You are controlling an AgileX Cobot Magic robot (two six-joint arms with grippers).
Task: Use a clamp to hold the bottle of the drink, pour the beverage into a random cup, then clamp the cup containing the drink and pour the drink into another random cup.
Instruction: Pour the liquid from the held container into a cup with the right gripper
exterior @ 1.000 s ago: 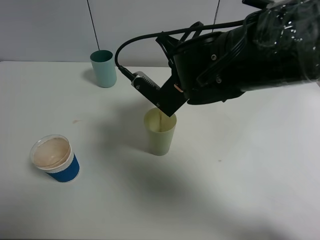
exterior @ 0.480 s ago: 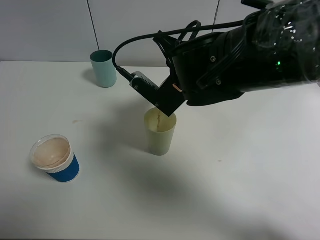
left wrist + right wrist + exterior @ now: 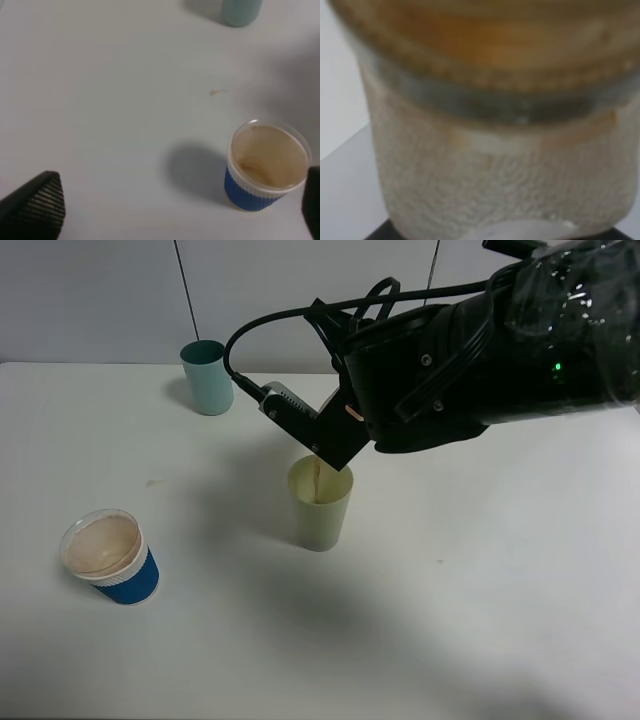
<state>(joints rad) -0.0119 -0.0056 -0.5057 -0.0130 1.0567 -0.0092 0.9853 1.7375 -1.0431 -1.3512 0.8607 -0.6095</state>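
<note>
**Beverage (image 3: 317, 480) poured into the pale yellow-green tumbler (image 3: 321, 515)**

Exterior high view: The pale yellow-green tumbler is stood upright near the middle of the white desk (image 3: 480, 620). The bulky black right arm (image 3: 480, 360) is reached in from the right. Its right gripper (image 3: 335, 452) is held just above the tumbler's rim and angled downward. A thin brown stream is seen falling from there into the tumbler (what the gripper carries is hidden under the arm from this side). A black cable (image 3: 262, 325) is looped above the wrist. A teal tumbler (image 3: 207, 377) is stood upright at the far edge of the desk, well apart from the pour. A squat blue-sleeved white cup (image 3: 110, 558) is set at the near left, its inside coated brownish.

Left wrist view: The left gripper (image 3: 172, 212) is held over the desk with its jaws wide apart, and only the two black tips are seen. The blue-sleeved white cup is seen near one tip. A small brown spot (image 3: 216, 92) is marked on the desk between that cup and the teal tumbler.

Right wrist view: The frame is filled by the bottle (image 3: 495, 175), blurred by closeness. Its translucent plastic is pebbled, and brown beverage is seen inside. The right gripper is clamped on the bottle.
</note>
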